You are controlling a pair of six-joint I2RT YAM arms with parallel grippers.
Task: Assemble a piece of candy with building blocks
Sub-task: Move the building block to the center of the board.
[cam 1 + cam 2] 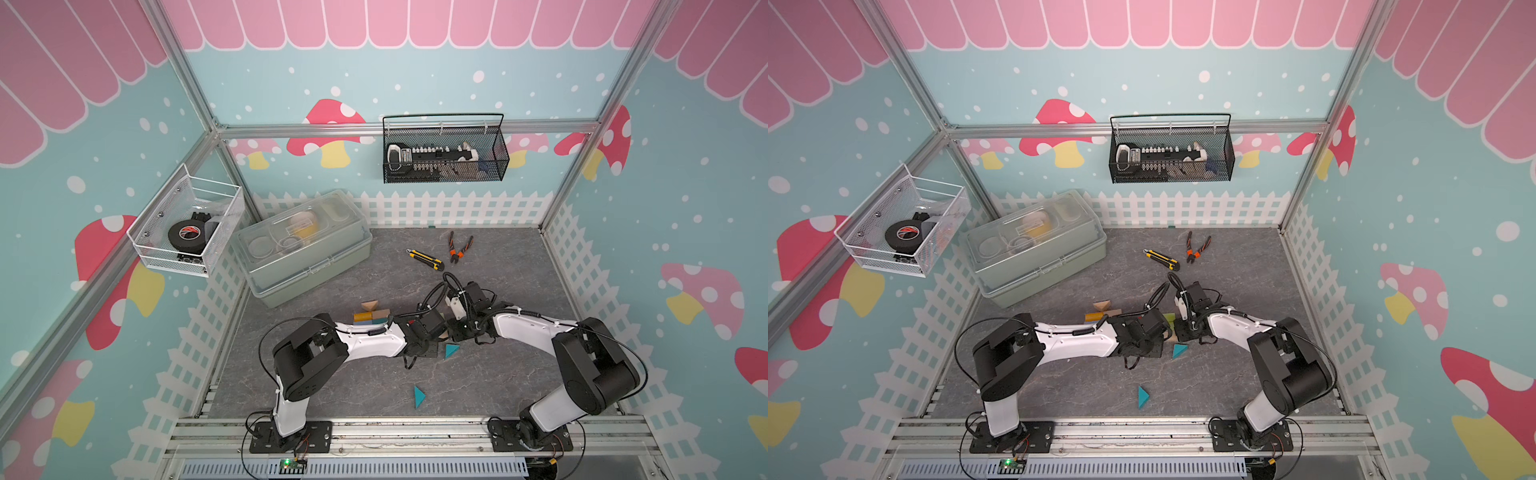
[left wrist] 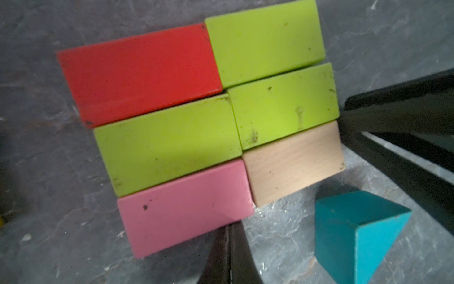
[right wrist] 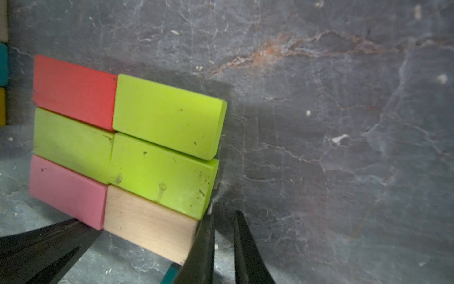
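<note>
Each arm was built from white moulded link shells joined by bulky matte-black motor housings, the left arm (image 1: 365,345) and the right arm (image 1: 536,328) alike in both top views. Black cables looped loosely from the bases past the shoulder housings, and ribbed black hoses arched over the wrists, pinned by white ties. Each stood on a flat black base plate (image 1: 291,436) bolted to an aluminium rail. Small screws dotted the white shells. Seen from the wrist cameras, the fingers (image 3: 248,248) were slim, tapered, glossy-black blades.
</note>
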